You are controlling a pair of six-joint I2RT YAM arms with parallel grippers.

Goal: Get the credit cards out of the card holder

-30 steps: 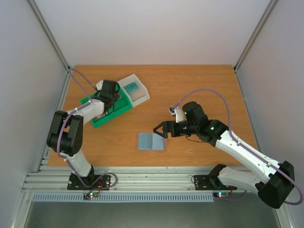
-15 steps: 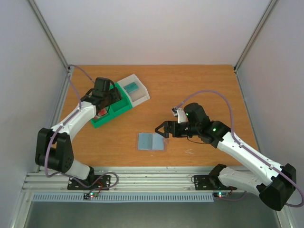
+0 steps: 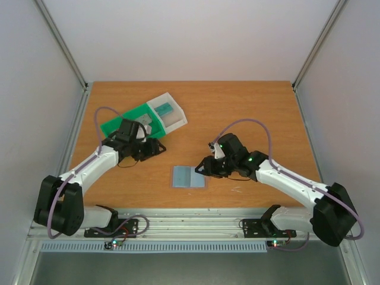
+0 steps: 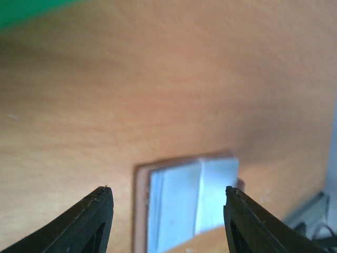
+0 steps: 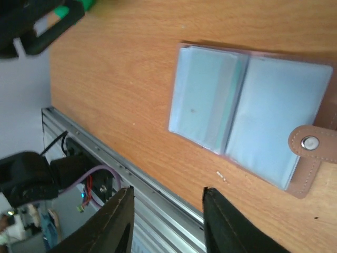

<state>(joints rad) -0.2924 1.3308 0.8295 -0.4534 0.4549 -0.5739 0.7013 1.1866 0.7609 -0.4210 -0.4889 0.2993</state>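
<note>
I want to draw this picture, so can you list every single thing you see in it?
table: one, orange-brown wood, under everything
card holder: one, blue-grey, lying open, near middle of the table
strap: one, tan with a metal snap, on the card holder's edge
tray: one, green and white, back left
credit cards: two seen, one teal, in the tray's white compartment, one grey, in the green compartment
left end effector: one, black, open, left of the card holder
right end effector: one, black, open, at the card holder's right edge
</note>
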